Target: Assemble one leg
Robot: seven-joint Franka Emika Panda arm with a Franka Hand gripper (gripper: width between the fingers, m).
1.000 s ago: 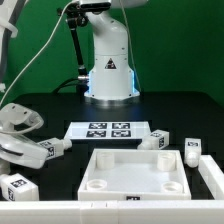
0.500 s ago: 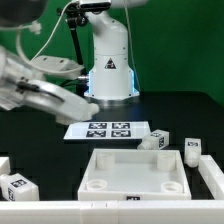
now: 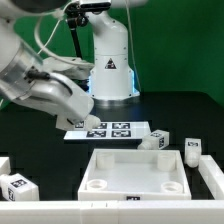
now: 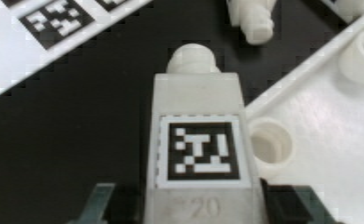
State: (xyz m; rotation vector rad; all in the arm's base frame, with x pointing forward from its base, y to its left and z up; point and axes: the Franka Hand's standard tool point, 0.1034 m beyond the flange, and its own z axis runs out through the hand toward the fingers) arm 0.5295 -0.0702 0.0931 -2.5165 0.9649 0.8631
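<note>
Black surface, green backdrop. Jaws grip the leg from both sides at its near end, tagged face toward the wrist camera. It points out between marker board and panel.

Black table, marker board, white panel, loose legs

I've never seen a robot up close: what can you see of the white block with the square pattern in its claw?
The leg is a chunky white post, plastic-looking, with a black-and-white square tag on its facing side and a narrower rounded peg at the far end. The gripper's dark fingers clamp its sides, holding it above the black table between the marker board and the white panel.
</note>
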